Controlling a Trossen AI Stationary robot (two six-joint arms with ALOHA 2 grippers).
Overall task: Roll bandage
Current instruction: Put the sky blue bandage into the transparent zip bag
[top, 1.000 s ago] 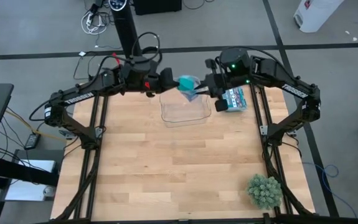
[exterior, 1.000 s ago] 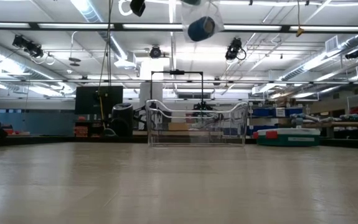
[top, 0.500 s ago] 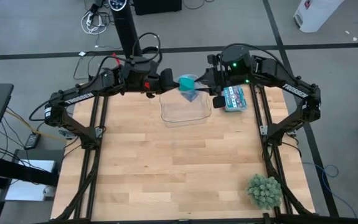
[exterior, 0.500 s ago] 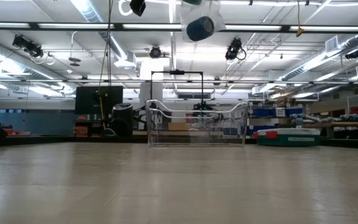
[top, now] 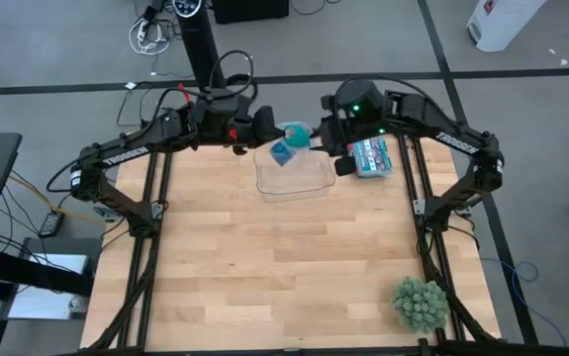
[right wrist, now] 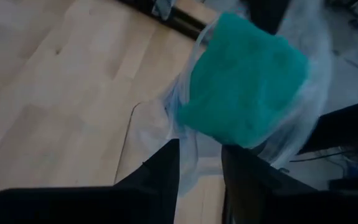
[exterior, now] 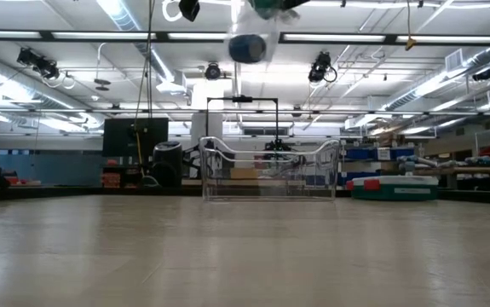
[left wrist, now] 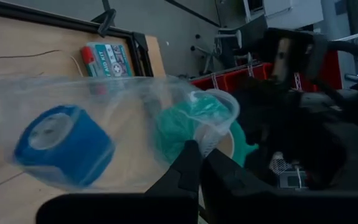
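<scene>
A clear plastic bag [top: 288,141] hangs in the air above a clear tray [top: 294,178] at the table's far side. Inside it lie the teal bandage [left wrist: 188,124], also seen as the bandage [right wrist: 244,84] in the right wrist view, and a blue roll [left wrist: 63,146]. My left gripper [top: 264,129] is shut on the bag's edge. My right gripper [right wrist: 200,168] stands open just right of the bag, with a fold of the bag's film in front of the gap. In the low view the blue roll [exterior: 246,49] hangs blurred near the top. My left gripper pinches the bag's clear film [left wrist: 208,144] between its two shut fingers, beside the teal bandage. It comes from the table's left, slanting a little downward. The bag hangs from the hold, clear of the tray, with the blue roll low in it. My right gripper has bag film [right wrist: 188,152] before its fingers; whether they touch it I cannot tell.
A first-aid kit [top: 371,156] lies on the table right of the tray, under the right arm. A small green plant [top: 421,304] stands at the near right corner. The wooden tabletop [top: 264,267] stretches toward the near edge.
The bag's lower part with the blue roll has swung toward the table's left, under my left gripper, while its top has stayed at that gripper. My right gripper has tipped a little farther down and shifted slightly toward the bag.
</scene>
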